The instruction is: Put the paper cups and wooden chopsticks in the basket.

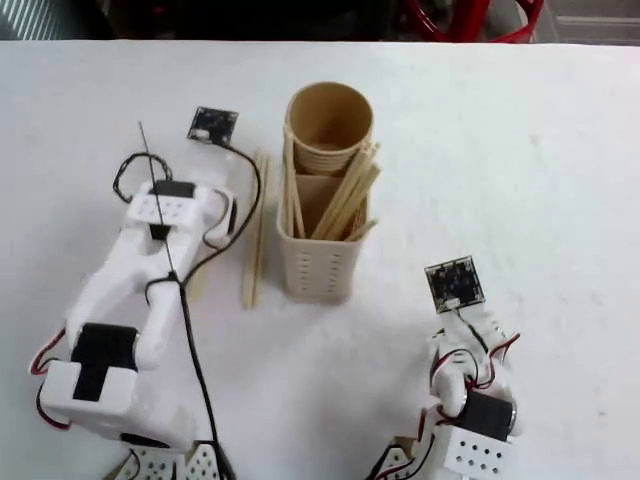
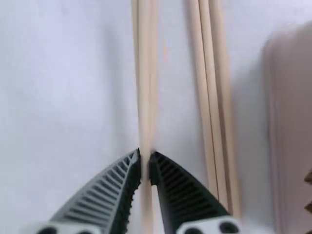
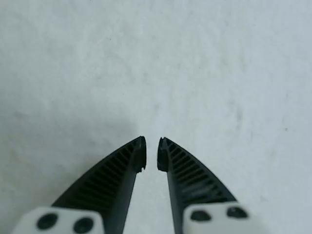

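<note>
A beige perforated basket (image 1: 318,262) stands mid-table with stacked paper cups (image 1: 330,122) in its far end and several wooden chopsticks (image 1: 345,195) leaning inside. In the left wrist view my left gripper (image 2: 145,162) is shut on a pair of chopsticks (image 2: 145,78) lying on the table. A second pair (image 2: 213,97) lies between them and the basket wall (image 2: 292,126). From above, loose chopsticks (image 1: 253,240) lie just left of the basket, beside the left arm (image 1: 165,225). My right gripper (image 3: 151,155) hangs over bare table, its fingers a narrow gap apart and holding nothing.
The right arm (image 1: 468,395) sits folded at the near right, well away from the basket. A black cable (image 1: 195,350) runs along the left arm. The white table (image 1: 520,170) stretches to the right and behind the basket.
</note>
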`<state>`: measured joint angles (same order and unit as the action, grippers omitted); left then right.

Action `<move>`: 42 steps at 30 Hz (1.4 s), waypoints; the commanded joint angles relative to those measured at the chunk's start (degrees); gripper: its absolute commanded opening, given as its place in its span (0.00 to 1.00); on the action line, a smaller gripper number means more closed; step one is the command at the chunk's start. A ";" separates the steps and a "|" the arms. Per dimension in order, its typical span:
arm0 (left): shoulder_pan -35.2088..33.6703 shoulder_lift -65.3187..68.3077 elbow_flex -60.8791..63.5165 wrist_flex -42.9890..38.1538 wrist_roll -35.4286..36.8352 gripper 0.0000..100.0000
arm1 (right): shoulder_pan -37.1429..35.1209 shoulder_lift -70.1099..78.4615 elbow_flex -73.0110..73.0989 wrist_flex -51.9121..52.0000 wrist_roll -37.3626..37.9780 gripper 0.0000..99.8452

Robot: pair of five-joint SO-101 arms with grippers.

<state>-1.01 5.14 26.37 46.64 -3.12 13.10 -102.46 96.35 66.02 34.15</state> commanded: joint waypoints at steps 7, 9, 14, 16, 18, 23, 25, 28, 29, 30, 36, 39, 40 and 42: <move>-2.59 -11.30 -1.23 0.26 0.44 0.02 | 0.22 -0.31 0.53 0.22 0.26 0.06; -1.98 -17.98 0.00 1.49 0.53 0.02 | 0.22 -0.31 0.53 0.22 0.26 0.06; 2.77 -33.71 1.76 4.22 0.26 0.02 | 0.22 -0.31 0.53 0.22 0.26 0.06; 4.88 -38.81 1.32 4.66 0.18 0.02 | 0.22 -0.31 0.53 0.22 0.26 0.06; 7.25 -42.51 -0.79 4.66 0.18 0.02 | 0.22 -0.31 0.53 0.22 0.26 0.06; 13.23 -43.56 -11.78 5.98 0.18 0.02 | 0.22 -0.31 0.53 0.22 0.26 0.06; 15.34 -43.56 -16.18 6.07 0.18 0.02 | 0.22 -0.31 0.53 0.22 0.26 0.06; 19.03 -43.56 -21.36 5.71 0.53 0.02 | 0.22 -0.31 0.53 0.22 0.26 0.06; 20.44 -43.47 -22.86 5.63 0.53 0.02 | 0.22 -0.31 0.53 0.22 0.26 0.06; 22.02 -43.47 -24.09 5.10 0.62 0.02 | 0.22 -0.31 0.53 0.22 0.26 0.06; 29.93 -43.47 -24.97 -0.88 0.62 0.02 | 0.22 -0.31 0.53 0.22 0.26 0.06; 32.04 -41.01 -24.97 -0.79 0.70 0.02 | 0.22 -0.31 0.53 0.22 0.26 0.06; 32.22 -39.87 -25.05 -0.88 0.70 0.02 | 0.22 -0.31 0.53 0.22 0.26 0.06; 32.13 -37.67 -25.05 -1.23 0.70 0.03 | 0.22 -0.31 0.53 0.22 0.26 0.06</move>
<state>30.29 -34.42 4.22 47.16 -3.12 13.10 -102.46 96.35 66.02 34.15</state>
